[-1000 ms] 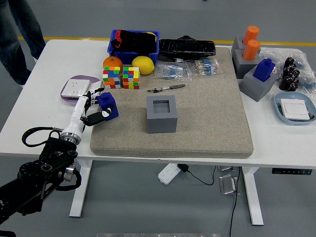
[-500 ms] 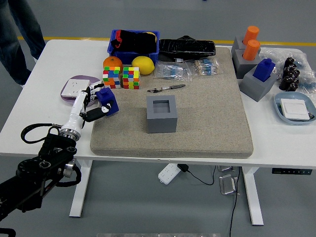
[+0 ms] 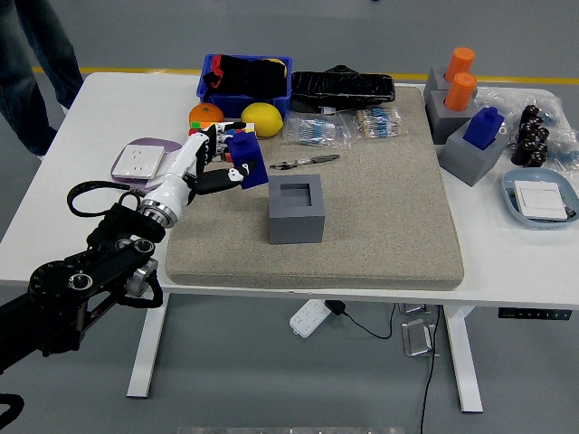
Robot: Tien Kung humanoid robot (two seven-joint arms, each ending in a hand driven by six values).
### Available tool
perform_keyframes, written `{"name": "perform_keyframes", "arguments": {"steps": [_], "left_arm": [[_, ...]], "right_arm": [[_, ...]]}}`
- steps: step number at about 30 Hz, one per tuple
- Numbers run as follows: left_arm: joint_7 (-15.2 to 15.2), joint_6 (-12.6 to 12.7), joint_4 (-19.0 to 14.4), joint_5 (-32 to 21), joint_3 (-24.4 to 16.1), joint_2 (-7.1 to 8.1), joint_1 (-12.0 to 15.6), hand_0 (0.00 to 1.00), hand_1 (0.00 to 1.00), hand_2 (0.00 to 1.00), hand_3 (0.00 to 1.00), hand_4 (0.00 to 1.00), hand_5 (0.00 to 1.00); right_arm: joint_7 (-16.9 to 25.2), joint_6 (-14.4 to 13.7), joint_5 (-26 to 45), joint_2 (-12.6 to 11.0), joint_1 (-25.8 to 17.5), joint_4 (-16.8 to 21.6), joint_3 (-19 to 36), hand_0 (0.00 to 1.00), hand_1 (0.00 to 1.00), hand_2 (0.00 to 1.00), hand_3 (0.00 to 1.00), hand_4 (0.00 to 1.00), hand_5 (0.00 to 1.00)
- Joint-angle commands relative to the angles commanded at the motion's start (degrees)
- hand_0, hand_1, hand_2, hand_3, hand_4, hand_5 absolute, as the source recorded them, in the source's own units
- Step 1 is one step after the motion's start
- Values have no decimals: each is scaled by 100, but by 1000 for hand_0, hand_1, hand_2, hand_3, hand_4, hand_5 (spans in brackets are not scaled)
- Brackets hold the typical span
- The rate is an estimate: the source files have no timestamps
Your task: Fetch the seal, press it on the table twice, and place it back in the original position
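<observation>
My left hand (image 3: 220, 163) is shut on a blue seal (image 3: 246, 160) and holds it in the air above the grey mat (image 3: 380, 208), just up and left of the grey holder block (image 3: 297, 209). The block's square socket is open at the top. The seal partly hides the colourful cubes behind it. My right arm is out of view.
An orange (image 3: 206, 113), a lemon (image 3: 261, 118) and a blue bin (image 3: 244, 77) lie behind the seal, and a pen lies to its right. A purple-white socket plate (image 3: 137, 160) lies at the left. Grey blocks with orange and blue seals (image 3: 472, 136) stand at the right. A person's legs (image 3: 32, 54) are at the top left.
My left hand has lifted the blue seal and carried it right and away from me, from the mat's left edge towards the grey holder block.
</observation>
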Motion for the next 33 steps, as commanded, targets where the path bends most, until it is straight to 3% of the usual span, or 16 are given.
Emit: {"name": "perform_keyframes", "arguments": {"steps": [12, 33], "left_arm": [[113, -112, -229, 16, 415, -83, -470, 844, 539, 448, 800, 506, 2], [41, 10, 114, 181, 579, -337, -435, 846, 539, 450, 804, 505, 2]], "right_arm": [[4, 0, 7, -31, 20, -2, 3, 831, 742, 736, 709, 810, 593], [7, 5, 28, -72, 64, -7, -130, 832, 742, 736, 709, 811, 595]]}}
